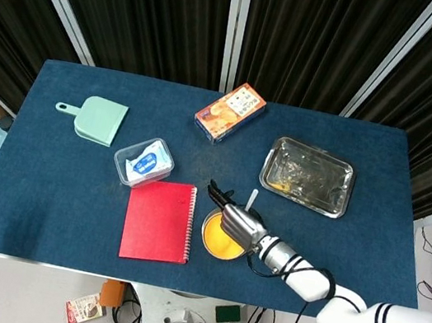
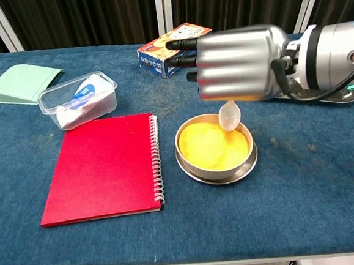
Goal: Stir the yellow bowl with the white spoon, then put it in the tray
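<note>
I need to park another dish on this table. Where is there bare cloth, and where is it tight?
Bare cloth: the left front, between the red notebook and the table edge, and the right front, below the tray. Tight: the middle, where container, notebook, yellow bowl and right hand crowd together.

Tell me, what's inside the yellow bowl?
The yellow bowl shows only its yellow inside. The white spoon, held by the right hand, hangs at its rim. Whether it touches is unclear.
</note>
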Available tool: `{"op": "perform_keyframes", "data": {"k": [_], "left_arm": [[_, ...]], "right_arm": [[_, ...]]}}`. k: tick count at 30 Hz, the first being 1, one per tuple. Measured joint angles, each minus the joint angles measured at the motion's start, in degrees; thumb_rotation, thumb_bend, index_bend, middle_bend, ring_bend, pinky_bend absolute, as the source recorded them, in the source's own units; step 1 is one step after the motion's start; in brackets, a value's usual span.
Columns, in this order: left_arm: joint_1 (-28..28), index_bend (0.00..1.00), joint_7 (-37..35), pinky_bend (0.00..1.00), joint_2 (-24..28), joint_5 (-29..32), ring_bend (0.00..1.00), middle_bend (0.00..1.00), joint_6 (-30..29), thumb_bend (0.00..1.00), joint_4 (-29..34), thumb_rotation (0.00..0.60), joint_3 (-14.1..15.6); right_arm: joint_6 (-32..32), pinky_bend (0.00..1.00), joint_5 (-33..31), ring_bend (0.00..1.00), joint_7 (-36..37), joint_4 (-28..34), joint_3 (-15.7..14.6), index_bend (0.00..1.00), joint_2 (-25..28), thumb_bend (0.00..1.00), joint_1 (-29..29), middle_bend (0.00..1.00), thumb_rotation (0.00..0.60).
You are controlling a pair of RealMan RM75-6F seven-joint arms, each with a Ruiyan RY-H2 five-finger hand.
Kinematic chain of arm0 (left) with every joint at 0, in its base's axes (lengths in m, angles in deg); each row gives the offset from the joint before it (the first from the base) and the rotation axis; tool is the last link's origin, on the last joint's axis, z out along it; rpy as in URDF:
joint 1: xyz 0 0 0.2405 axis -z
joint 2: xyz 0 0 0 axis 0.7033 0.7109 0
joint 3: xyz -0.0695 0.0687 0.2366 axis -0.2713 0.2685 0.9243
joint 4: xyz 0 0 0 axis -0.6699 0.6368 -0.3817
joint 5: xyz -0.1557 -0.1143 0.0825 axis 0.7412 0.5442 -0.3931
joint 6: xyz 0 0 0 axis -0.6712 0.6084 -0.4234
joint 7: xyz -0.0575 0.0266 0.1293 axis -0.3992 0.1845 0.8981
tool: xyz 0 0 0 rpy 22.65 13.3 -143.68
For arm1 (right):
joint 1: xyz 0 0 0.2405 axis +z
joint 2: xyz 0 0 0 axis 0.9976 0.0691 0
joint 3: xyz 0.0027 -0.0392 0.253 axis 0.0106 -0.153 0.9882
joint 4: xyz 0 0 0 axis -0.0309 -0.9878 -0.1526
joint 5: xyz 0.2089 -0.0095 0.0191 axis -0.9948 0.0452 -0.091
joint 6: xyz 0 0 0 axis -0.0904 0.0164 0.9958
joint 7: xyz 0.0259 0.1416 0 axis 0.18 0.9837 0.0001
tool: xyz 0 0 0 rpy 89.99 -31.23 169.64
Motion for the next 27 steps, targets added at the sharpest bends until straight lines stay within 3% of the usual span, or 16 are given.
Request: {"op": "perform_keyframes", "data": {"k": [6,17,27], "left_arm": [[-0.03,0.07,-1.13,0.12,-0.51,-0.01,0.08,0.05,0.17,0.12,-0.95,0.600,0.00],[0.04,0.07,-1.97,0.12,-1.06,-0.16,0.08,0.05,0.30,0.12,-1.77,0.600,-0.05],[0.26,0.07,-1.44,0.12,-0.95,-0.43,0.08,0.05,0.32,0.12,-1.11,0.600,-0.16]], "right_arm": [[1.46,0.00,-0.66,0.02,-0.61,-1.46,-1.81,0.68,-4.22,0.50,0.63,0.33,0.600],[5.18,0.00,0.31,0.02,2.60,-1.24,-3.48,0.69,-7.16,0.51,-0.44,0.34,0.600],[11.38,0.00,3.03,0.03,15.08,-2.32,-3.47,0.69,-8.42,0.51,-4.59,0.34,0.600]]}}
